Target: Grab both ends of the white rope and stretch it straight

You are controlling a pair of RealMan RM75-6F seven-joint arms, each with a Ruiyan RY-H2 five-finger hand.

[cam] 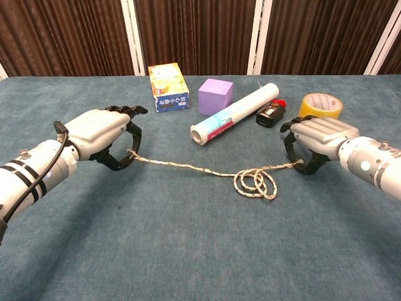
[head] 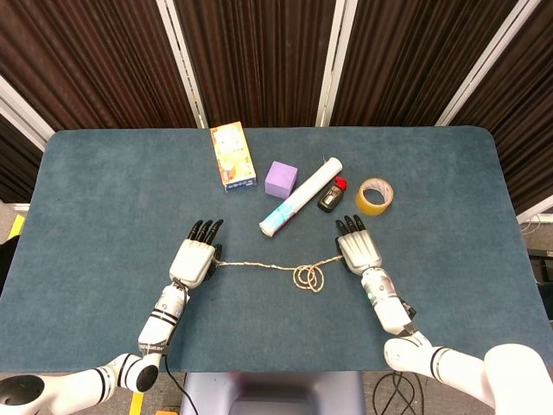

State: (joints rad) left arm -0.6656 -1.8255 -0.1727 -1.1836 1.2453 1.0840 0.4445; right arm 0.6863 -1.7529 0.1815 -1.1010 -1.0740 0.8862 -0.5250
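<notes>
The white rope (head: 259,265) (cam: 188,167) lies across the blue table with a small coil (head: 308,277) (cam: 254,184) near its right end. My left hand (head: 195,259) (cam: 103,132) pinches the rope's left end between thumb and curled fingers. My right hand (head: 358,252) (cam: 316,139) pinches the right end just beyond the coil. The stretch between my left hand and the coil runs nearly straight, slightly slack.
Behind the rope stand a yellow-and-blue box (head: 232,156) (cam: 168,86), a purple cube (head: 281,179) (cam: 215,96), a rolled white tube (head: 300,197) (cam: 234,114), a small black-and-red object (head: 332,194) (cam: 270,112) and a roll of tape (head: 373,196) (cam: 321,105).
</notes>
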